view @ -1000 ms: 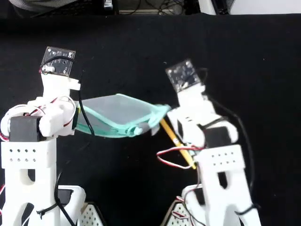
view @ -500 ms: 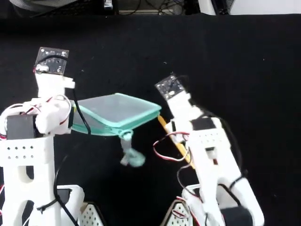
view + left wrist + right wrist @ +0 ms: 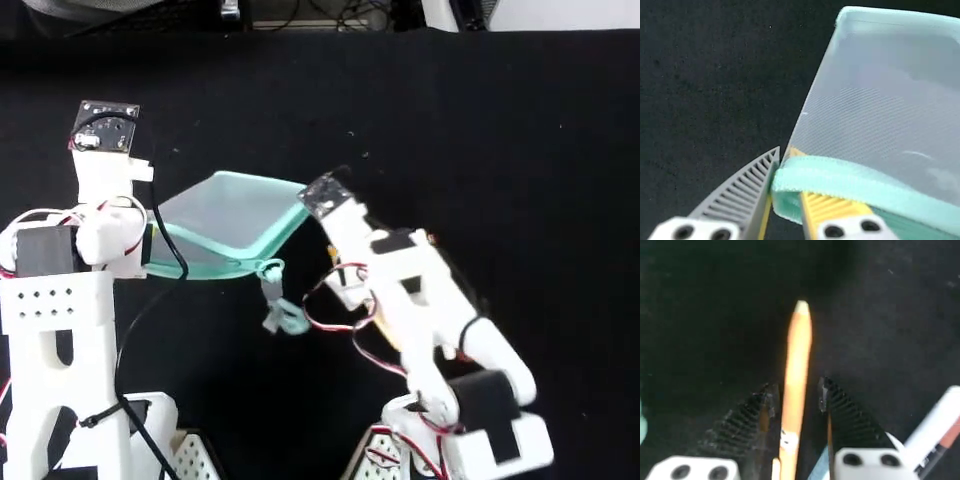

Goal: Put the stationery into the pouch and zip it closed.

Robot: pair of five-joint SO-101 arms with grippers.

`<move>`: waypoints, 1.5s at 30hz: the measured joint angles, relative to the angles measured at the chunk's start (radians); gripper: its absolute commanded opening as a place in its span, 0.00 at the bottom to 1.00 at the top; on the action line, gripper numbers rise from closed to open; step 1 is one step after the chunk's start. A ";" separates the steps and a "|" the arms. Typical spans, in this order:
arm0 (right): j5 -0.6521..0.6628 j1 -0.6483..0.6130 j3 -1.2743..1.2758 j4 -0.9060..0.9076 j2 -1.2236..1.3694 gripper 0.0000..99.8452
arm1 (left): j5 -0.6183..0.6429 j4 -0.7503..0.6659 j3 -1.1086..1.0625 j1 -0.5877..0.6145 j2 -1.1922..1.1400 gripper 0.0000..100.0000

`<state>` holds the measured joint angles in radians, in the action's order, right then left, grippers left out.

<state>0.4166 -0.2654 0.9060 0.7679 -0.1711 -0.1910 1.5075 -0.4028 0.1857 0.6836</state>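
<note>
Black cloth covers the counter [image 3: 520,130]. Left hand [image 3: 790,175] is clamped on the teal zip edge of the translucent pouch [image 3: 880,110], holding it tilted. Right hand [image 3: 797,389] straddles the orange pencil [image 3: 799,340] on the cloth, jaws parted, not yet gripping. Step judged: picking up stationery. Next move calls for closing squarely on the pencil, then aiming it at the pouch mouth.

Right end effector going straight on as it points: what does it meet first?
The orange pencil, between the open fingers of the right end effector; past its tip, likely the black table, though depth is unclear.
</note>
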 measured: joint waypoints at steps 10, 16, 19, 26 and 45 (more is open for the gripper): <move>0.000 -0.003 -0.072 -0.002 0.081 0.01 | 0.000 0.000 0.000 0.000 0.000 0.03; -0.009 0.084 -0.020 -0.002 -0.078 0.01 | 0.000 0.000 0.000 0.000 0.000 0.03; -0.018 0.112 0.066 0.028 -0.206 0.01 | 0.000 0.000 0.000 0.000 0.000 0.03; -0.017 0.114 0.173 0.141 -0.408 0.01 | 0.000 0.000 0.000 0.000 0.000 0.03; -0.021 0.086 0.239 0.242 -0.585 0.08 | 0.000 -0.038 -0.040 0.003 0.000 0.03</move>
<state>0.3951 -0.1795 1.1454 1.0104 -0.7557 -0.1910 1.4691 -0.4427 0.1887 0.6836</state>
